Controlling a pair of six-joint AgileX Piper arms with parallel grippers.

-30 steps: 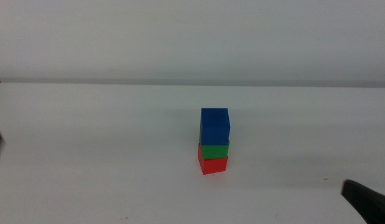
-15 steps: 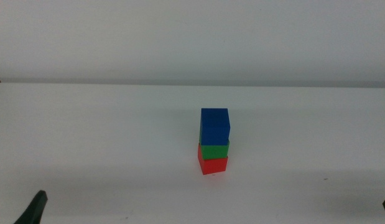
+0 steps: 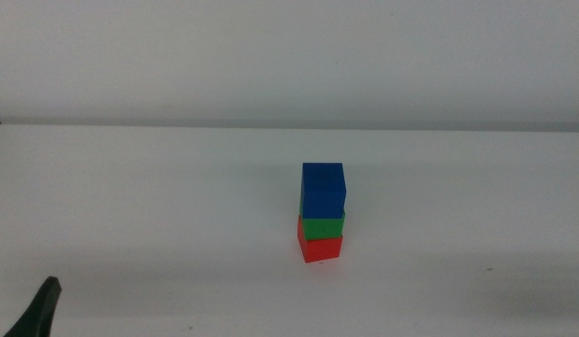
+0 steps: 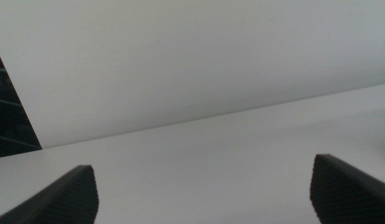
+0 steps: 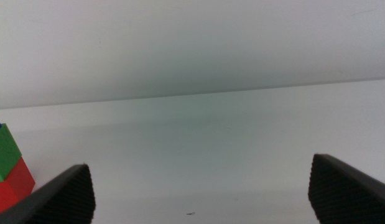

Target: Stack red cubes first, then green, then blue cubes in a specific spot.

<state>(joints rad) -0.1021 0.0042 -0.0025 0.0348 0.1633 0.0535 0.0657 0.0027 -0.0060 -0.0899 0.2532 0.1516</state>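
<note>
Surface: a smooth white table (image 3: 158, 215) fills the middle view, meeting a plain pale wall (image 3: 289, 56) along a soft line at about 12 o'clock.
Stack: three cubes stand as one upright column a little toward 4 o'clock from the middle of the picture.
Red cube (image 3: 320, 247): at the base, resting flat on the table.
Green cube (image 3: 323, 227): sits directly on the red cube; only a thin band of it shows from the middle view.
Blue cube (image 3: 323, 189): on top, touching the green cube, its edges roughly in line with those below.
Left gripper (image 4: 202, 193): a dark tip shows at the 7 o'clock corner of the middle view, well apart from the stack; in the left wrist view its two jaws stand wide apart with only bare table between them.
Right gripper (image 5: 202, 193): barely a sliver at the 4 o'clock edge of the middle view, well apart from the stack; in its wrist view the jaws are spread wide and hold nothing.
Right wrist view: the stack shows at the frame's edge beside one jaw, outside the gap, with red, green and a corner of blue visible.
</note>
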